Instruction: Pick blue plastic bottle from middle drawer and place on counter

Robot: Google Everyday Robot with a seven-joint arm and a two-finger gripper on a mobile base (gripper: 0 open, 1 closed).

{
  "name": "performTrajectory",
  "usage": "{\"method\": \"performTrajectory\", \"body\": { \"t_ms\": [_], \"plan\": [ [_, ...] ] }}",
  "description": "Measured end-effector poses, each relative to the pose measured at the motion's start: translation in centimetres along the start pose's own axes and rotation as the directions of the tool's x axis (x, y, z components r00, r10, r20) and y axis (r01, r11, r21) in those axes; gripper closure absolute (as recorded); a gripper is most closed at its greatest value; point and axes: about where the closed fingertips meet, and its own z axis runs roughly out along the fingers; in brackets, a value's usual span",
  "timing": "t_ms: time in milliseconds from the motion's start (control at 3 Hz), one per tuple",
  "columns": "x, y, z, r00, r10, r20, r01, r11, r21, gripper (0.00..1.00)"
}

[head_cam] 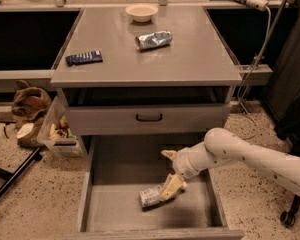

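Note:
The blue plastic bottle (pixel 150 197) lies on its side on the floor of the open middle drawer (pixel 110 211), near the drawer's middle front. My gripper (pixel 171 188) reaches down into the drawer from the right and sits at the bottle's right end, touching it. The white arm (pixel 250 156) comes in from the right edge. The counter (pixel 190 54) is the grey cabinet top above the drawers.
On the counter lie a silver crumpled can (pixel 153 39), a dark blue flat packet (pixel 84 58) and a small white bowl (pixel 141 12). A closed drawer front with a black handle (pixel 149 117) is above the open drawer. Bags and a bin (pixel 55 131) stand on the floor at left.

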Motion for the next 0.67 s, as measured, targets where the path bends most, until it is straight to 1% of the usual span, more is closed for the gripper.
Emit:
{"method": "performTrajectory", "body": {
  "t_ms": [333, 667],
  "plan": [
    [0.0, 0.0, 0.0, 1.000, 0.000, 0.000, 0.000, 1.0000, 0.000, 0.00],
    [1.5, -0.4, 1.2, 1.000, 0.013, 0.025, -0.013, 0.9999, -0.008, 0.00]
  ]
}}
